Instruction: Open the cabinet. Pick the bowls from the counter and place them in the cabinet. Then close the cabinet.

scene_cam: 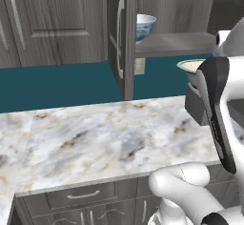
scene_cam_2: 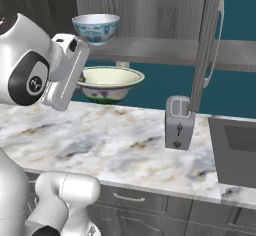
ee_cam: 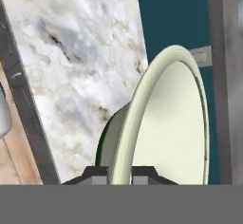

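While the blue bowl (scene_cam_2: 95,28) already sits on the shelf of the open cabinet (scene_cam_2: 150,10), we see the claw (ee_cam: 121,174) clamped on the rim of the cream bowl (scene_cam_2: 106,82), carrying it clear above the tabletop (scene_cam_2: 110,140), just below the shelf. We judge the rim grip keeps the bowl level for sliding in beside its twin. The hand view shows the two fingers pinching the rim; the right base view shows the height gap to the shelf and a toaster (scene_cam_2: 179,123) to the right; the left base view shows the left door (scene_cam: 121,38) swung out.
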Robot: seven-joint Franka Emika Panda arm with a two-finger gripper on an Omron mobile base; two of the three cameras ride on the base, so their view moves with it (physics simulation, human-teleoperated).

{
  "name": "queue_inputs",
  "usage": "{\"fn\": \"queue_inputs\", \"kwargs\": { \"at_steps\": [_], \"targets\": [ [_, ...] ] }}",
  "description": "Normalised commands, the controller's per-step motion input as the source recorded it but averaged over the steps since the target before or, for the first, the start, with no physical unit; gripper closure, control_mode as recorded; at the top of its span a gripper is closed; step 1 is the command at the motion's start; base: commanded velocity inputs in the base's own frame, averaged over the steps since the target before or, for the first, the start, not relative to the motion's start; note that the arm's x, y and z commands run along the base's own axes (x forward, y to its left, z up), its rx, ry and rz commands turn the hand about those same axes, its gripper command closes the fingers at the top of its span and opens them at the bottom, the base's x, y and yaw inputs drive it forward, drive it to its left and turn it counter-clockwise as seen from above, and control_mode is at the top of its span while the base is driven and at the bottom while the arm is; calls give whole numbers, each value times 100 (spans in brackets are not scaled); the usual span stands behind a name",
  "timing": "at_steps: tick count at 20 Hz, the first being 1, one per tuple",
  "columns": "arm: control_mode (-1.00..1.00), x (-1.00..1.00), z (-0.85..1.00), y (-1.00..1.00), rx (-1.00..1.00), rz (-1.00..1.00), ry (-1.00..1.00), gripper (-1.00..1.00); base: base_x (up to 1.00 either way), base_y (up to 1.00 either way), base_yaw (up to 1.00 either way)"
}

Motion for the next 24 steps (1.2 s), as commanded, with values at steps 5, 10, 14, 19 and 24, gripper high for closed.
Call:
{"fn": "queue_inputs", "kwargs": {
  "at_steps": [5,10,14,19,24],
  "targets": [
    [-100,-5,47,-1,0,6,-23,100,0,0,0],
    [-100,0,3,0,0,7,-19,100,0,0,0],
    [-100,0,10,-1,0,5,-16,100,0,0,0],
    [-100,0,32,-13,0,2,-3,100,0,0,0],
    [-100,0,43,-20,0,0,3,100,0,0,0]
  ]
}}
